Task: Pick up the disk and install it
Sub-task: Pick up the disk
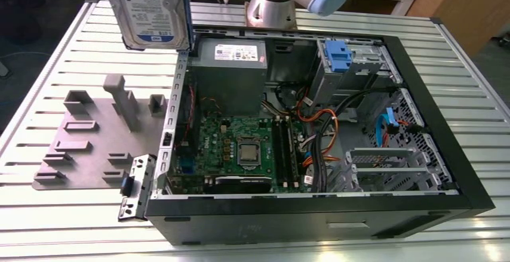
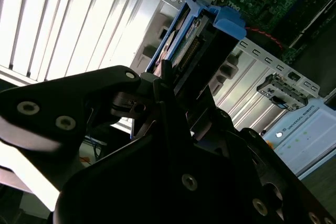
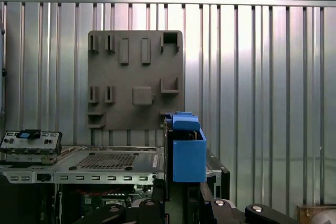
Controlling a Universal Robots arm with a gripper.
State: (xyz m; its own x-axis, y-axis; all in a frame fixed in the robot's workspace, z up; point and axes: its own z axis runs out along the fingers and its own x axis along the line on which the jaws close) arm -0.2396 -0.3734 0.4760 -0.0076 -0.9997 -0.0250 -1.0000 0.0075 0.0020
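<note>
While our gripper (image 2: 181, 85) pinches the disk (image 1: 151, 11) upright, long axis vertical, we judge it hangs over the table (image 1: 48, 226) beside the open case's (image 1: 319, 220) corner.

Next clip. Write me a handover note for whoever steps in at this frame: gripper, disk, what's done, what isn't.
Gripper: shut on the disk.
Disk: held on edge in the air, label facing the exterior view, by the open computer case's far corner at the exterior view's left; off the grey fixture plate.
Done: disk picked up.
Left: disk is not in the case yet, so the install is open.
</note>
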